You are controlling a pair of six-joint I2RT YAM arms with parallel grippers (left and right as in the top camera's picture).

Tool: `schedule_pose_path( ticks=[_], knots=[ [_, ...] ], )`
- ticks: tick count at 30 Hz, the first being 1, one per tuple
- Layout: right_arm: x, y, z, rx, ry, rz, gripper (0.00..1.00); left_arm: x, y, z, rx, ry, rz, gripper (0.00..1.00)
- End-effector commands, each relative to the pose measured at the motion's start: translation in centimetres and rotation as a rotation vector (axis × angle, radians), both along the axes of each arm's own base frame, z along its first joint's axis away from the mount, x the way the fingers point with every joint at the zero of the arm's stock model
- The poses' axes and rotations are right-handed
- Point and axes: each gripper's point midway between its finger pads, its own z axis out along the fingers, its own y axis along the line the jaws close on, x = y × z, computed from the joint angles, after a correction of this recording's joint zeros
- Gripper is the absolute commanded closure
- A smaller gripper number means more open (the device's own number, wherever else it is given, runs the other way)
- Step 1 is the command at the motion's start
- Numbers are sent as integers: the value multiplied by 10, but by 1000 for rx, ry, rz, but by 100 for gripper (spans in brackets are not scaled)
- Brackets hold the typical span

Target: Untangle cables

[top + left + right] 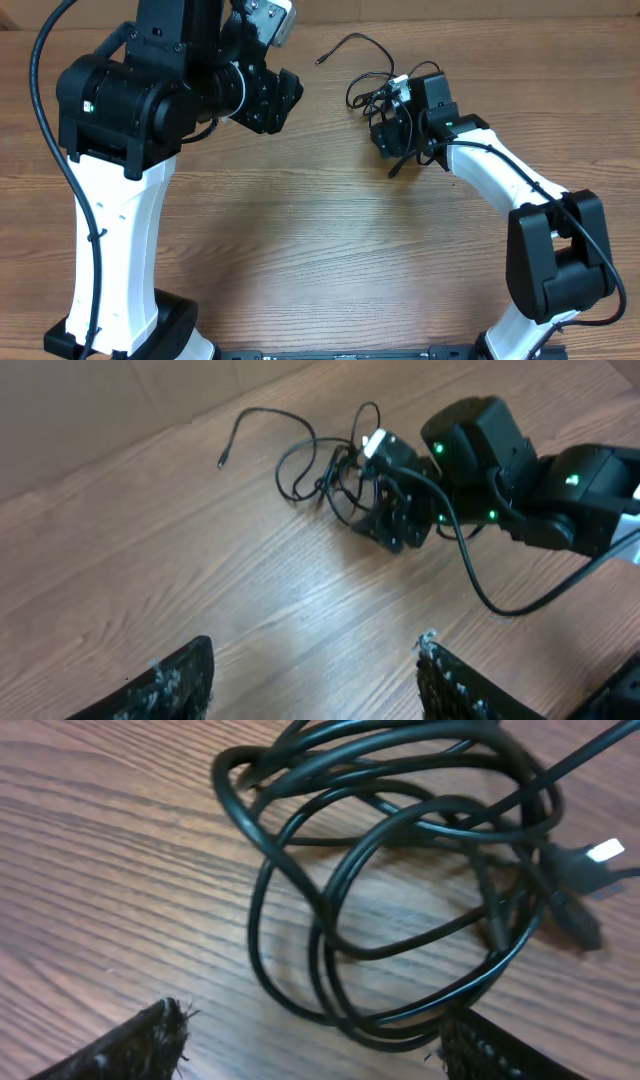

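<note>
Our right gripper (315, 1038) stands with its jaws wide apart and nothing pinched between them. The cables (395, 830) lie on the table (300, 250) just beyond the two fingertips, and the nearest loops reach into the gap between them.

The main risk, as we judge it, is closing on the wrong thing. Several loops overlap right where the jaws would meet, so a pinch here could catch two or three strands at once. A pull would then drag the whole bundle or draw the knot tighter, not free a strand. The cords are thin, so one could also slip out of the pads, or the fingertips could scrape the wood if they drop too low. The white-tipped plug (600, 850) at the right of the tangle could snag on a loop.

Our left gripper (315, 685) is also wide open and empty, up off the table and well apart from the tangle, on its left. With nothing pinning the bundle, any pull moves all of it.

The tangle sits far and right of centre. One free end (320, 60) trails out to its left.
</note>
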Motion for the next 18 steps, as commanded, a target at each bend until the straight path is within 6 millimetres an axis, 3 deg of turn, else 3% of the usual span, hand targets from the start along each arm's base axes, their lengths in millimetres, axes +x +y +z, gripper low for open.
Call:
schedule_pose_path(
  ticks=[1,5,11,12,13,14,17,18],
  knots=[
    [-1,-8,-11,-25,-6,3,23,-1,-1,-4,22,5,-19,35],
    [-1,-8,-28,-30,17,3,24,-3,0,-5,24,12,-19,35],
    [-8,-7,-71,-31,108,-3,29,-3,0,-5,25,13,-19,37],
    [-9,-7,-76,-34,118,-4,44,-3,0,-5,25,14,-19,37],
    [-10,-7,-76,-35,119,-4,77,-3,0,-5,26,16,-19,37],
    [-10,-8,-76,-35,121,-4,96,-3,0,-6,26,16,-19,37],
    [-14,-4,-62,-27,129,8,96,-5,1,-7,29,24,-19,37],
    [-12,1,-41,-1,112,21,96,-5,1,-7,30,26,-19,37]
  ],
)
